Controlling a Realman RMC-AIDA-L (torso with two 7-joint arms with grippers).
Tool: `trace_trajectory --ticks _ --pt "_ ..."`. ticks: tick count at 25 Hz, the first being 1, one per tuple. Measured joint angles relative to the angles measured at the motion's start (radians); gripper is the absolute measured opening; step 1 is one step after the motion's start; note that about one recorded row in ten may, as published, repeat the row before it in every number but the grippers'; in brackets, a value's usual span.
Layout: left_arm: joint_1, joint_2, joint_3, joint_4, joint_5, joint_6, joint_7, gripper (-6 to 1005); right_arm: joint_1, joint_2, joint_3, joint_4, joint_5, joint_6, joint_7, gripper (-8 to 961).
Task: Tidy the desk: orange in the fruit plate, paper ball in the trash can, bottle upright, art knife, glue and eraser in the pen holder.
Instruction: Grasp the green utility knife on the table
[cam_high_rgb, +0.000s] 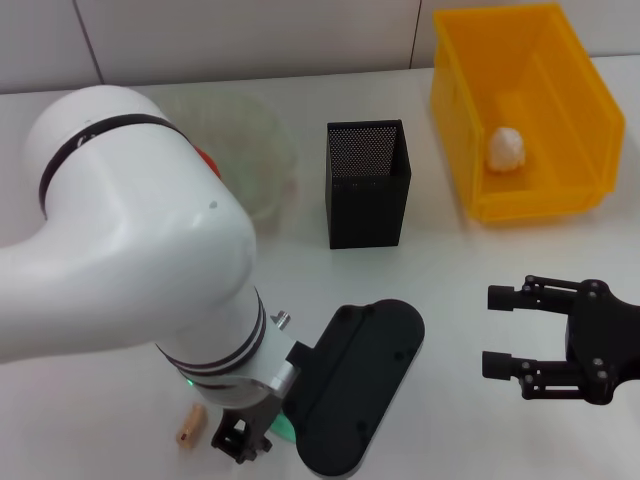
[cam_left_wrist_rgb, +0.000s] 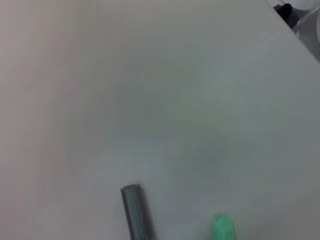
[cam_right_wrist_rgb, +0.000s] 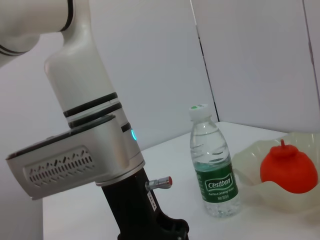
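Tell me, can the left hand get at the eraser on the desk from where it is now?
Probably yes. The left hand hangs low at the near edge of the desk, with the eraser lying just beside it and nothing between them. Its fingers are partly open.

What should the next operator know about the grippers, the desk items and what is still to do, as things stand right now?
Left gripper: low at the near desk edge beside the eraser; fingers partly open.
Right gripper: open, empty, hovering near the desk's right side.
Done: orange in the fruit plate; paper ball in the trash can; bottle upright.
Left: eraser on the desk; a grey stick and a green one also lie out. Pen holder contents not visible.
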Motion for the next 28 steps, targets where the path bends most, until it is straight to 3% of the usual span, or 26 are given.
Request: trace_trajectory --ticks 25,28 --pt "-0.019 0.0 0.011 -0.023 -0.005 0.003 -0.01 337 0.011 0.0 0.0 0.001 0.0 0.009 0.002 774" --pt "-0.019 0.0 0.011 -0.024 -0.005 0.002 -0.01 262 0.012 0.0 0.0 0.001 0.0 0.009 0.002 774"
